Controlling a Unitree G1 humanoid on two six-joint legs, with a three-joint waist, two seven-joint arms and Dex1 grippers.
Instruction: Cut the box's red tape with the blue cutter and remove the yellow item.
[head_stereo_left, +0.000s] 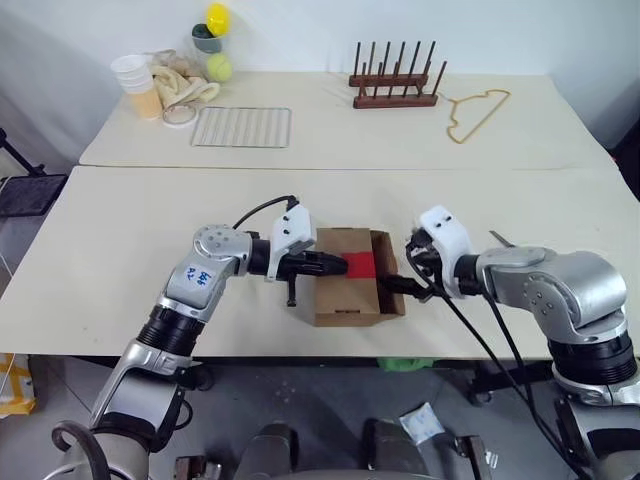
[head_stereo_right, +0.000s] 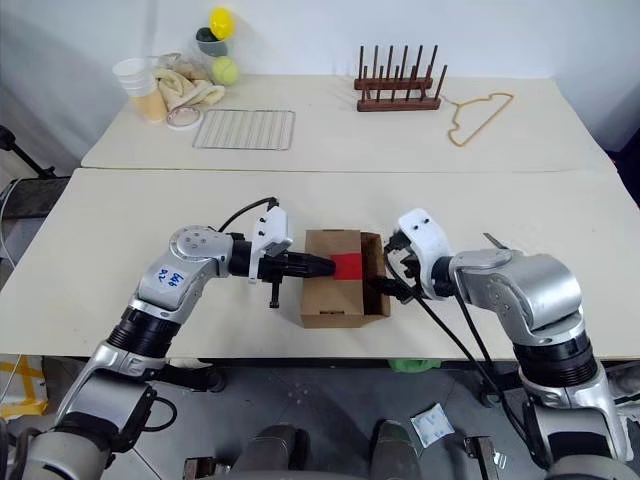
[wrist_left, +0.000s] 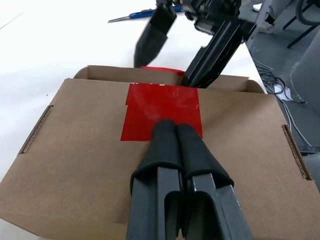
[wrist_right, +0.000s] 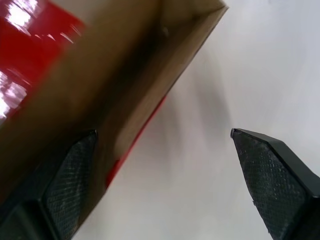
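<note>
Two hands meet at the box (head_stereo_left: 345, 280), centre of the head views. The left hand (head_stereo_left: 335, 264) has its fingers (wrist_left: 177, 150) pressed together, holding nothing, tips resting on the red tape (wrist_left: 162, 111) on the box's top flap (looks like it is pinning the flap down). The right hand (head_stereo_right: 388, 272) is spread wide, empty, at the box's right wall; in its wrist view one finger (wrist_right: 67, 182) sits against the cardboard and the other (wrist_right: 272, 180) hangs over bare table (head_stereo_left: 130, 250).

Risks, as I judge them:
- Right hand is empty and the blue cutter (wrist_left: 142, 14) lies on the table beyond the box, at the upper edge of the left wrist view. If the tape isn't yet cut thru (can't tell from here), prying the flap would tear cardboard instead.
- Spread right fingers straddle the box wall; closing there could crush or drag the light carton, esp. w/ the left hand only pressing from above.
- Left tips sit on slick tape, so they may skid and let the flap spring.
- Yellow item isn't visible; presumably under the flap.

Materials: box is matte brown corrugated card, rectangular, w/ perforated slots near the flap ends, right end open w/ upright walls. Tape is glossy red, squarish, edges a bit uneven. Fingers are black rubbery, right ones w/ a dimpled pad texture. Table is smooth, pale cream.
</note>
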